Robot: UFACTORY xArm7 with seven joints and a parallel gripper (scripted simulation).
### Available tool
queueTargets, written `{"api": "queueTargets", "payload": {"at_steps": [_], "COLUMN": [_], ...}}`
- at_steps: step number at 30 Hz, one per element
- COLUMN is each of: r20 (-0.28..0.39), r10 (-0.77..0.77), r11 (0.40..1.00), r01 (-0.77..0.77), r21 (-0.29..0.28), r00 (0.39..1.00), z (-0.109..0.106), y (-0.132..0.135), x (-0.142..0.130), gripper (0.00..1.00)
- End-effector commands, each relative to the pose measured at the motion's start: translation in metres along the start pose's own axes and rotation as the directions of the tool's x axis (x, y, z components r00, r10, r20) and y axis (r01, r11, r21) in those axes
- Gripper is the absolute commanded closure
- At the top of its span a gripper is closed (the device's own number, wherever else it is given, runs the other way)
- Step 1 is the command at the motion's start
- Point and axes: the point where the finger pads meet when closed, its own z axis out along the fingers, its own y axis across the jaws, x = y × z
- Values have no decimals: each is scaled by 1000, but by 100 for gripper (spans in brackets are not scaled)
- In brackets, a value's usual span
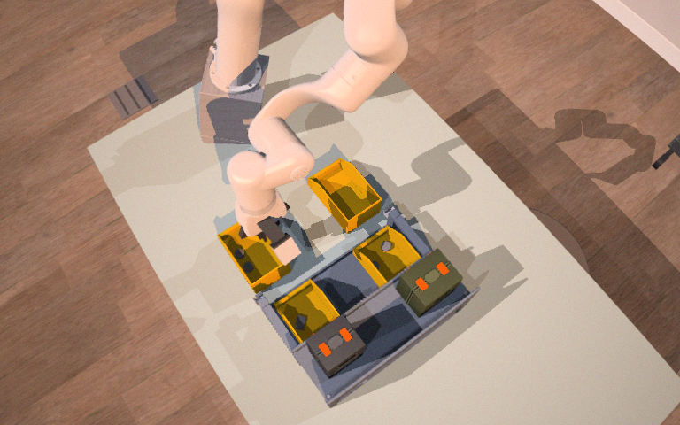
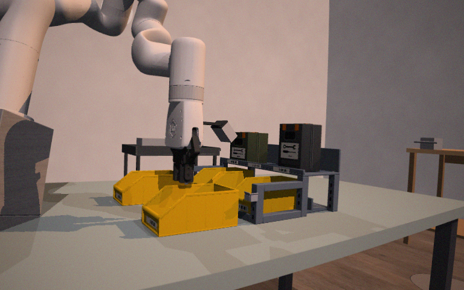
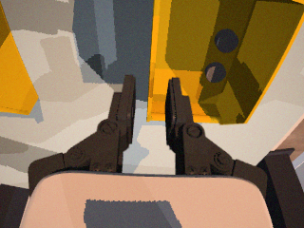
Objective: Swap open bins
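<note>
A yellow open bin with dark parts in it (image 1: 253,263) (image 2: 194,206) (image 3: 222,57) stands on the table beside the grey shelf (image 1: 390,345) (image 2: 273,186). My gripper (image 1: 253,234) (image 2: 184,181) (image 3: 151,91) is open part way. It points straight down, and its two fingers stand on either side of the top edge of one of the bin's side walls. An empty yellow bin (image 1: 345,192) (image 2: 143,186) (image 3: 13,70) stands on the table in front of the shelf. The shelf's middle place (image 1: 345,288) holds no bin.
Two more yellow bins with parts sit in the shelf's left place (image 1: 305,310) and right place (image 1: 386,252). A dark grey case (image 1: 335,345) (image 2: 299,147) and a green case (image 1: 429,280) (image 2: 249,147) stand on the shelf's upper board. The arm's base block (image 1: 230,107) is at the table's back.
</note>
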Motion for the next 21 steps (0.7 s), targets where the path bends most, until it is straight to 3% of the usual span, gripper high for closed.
{"api": "queueTargets", "payload": {"at_steps": [1,21], "r20": [-3,-3], "r10": [1,1], "r11": [1000,1000], "r01": [-1,-1], "r21": [-2,-2], "r00": [1000,1000], "z": [0,24], "y": [1,1], "x": [1,1], "gripper": [74,74]}}
